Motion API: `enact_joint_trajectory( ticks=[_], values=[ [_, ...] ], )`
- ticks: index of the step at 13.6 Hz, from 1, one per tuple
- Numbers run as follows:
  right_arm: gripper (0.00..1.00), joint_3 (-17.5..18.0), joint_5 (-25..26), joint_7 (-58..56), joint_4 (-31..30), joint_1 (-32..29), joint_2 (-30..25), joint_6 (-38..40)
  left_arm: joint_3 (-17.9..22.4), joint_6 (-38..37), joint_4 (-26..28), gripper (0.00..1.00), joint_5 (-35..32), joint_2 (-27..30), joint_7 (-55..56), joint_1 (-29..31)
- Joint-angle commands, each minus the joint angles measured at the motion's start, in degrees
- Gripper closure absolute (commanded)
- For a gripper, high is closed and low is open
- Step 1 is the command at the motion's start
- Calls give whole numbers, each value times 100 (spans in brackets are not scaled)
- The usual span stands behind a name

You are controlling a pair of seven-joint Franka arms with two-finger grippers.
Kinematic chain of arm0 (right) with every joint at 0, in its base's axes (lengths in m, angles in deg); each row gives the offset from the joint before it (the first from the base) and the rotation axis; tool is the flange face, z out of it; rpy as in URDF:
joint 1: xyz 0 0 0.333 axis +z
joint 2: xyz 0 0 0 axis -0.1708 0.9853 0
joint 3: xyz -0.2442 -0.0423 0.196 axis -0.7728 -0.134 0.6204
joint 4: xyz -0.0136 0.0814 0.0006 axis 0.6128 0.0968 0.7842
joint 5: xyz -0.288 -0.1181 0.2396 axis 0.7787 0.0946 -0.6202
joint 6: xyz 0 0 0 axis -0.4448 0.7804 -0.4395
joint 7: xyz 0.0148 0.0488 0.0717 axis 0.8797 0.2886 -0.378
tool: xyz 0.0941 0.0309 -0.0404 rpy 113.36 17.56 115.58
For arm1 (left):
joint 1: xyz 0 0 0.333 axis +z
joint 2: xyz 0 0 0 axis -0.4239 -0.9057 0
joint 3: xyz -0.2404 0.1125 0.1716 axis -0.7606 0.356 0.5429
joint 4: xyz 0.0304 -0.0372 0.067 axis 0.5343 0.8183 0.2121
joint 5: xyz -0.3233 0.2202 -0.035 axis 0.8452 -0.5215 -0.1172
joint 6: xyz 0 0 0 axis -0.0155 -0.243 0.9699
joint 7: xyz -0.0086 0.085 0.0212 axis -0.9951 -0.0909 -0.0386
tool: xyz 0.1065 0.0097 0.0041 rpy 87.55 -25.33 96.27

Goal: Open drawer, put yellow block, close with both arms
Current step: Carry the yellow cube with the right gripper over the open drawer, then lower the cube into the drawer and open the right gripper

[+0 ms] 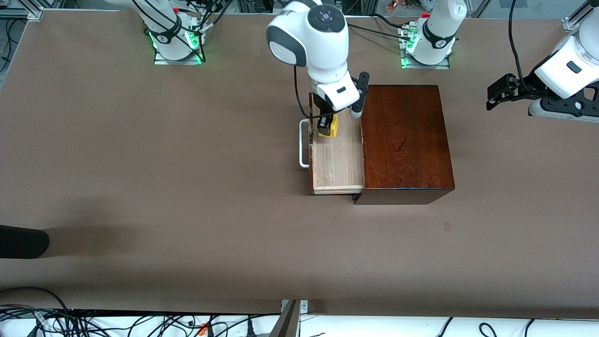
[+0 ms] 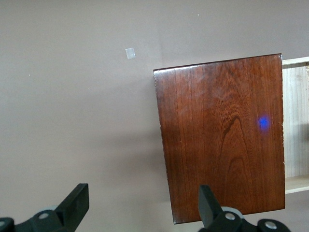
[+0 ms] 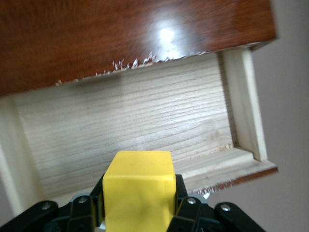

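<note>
The drawer point(image 1: 338, 161) is pulled out of the dark mahogany box point(image 1: 405, 140), its pale wood tray open, with the white handle point(image 1: 303, 142) at its front. My right gripper point(image 1: 326, 125) is shut on the yellow block point(image 1: 330, 127) and holds it over the drawer's tray, toward the end near the arm bases. In the right wrist view the yellow block point(image 3: 139, 191) sits between the fingers above the tray floor point(image 3: 130, 125). My left gripper point(image 1: 497, 96) is open and waits in the air over the table at the left arm's end. The left wrist view shows the box top point(image 2: 222, 135).
A small pale square mark point(image 1: 448, 226) lies on the brown table, nearer the front camera than the box. A dark object point(image 1: 21, 241) juts in at the table edge at the right arm's end. Cables run along the front edge.
</note>
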Motion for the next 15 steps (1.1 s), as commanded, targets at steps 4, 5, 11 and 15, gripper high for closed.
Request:
enact_joint_trajectory(
  ticks=[4,5,11,15],
  values=[
    [100,-60,458,-572,233,275,509,26,4,-77,-141,0,54,-82,-115,33],
    [100,-60,459,-677,233,275,580,17,4,-77,-141,0,54,-100,-115,33],
    [100,-78,520,-907,66,240,615,8,-5,-68,-158,0,45,-100,-115,33],
    [100,-96,608,-907,-233,222,624,-510,-13,-68,-211,0,45,-100,-115,33]
  ],
)
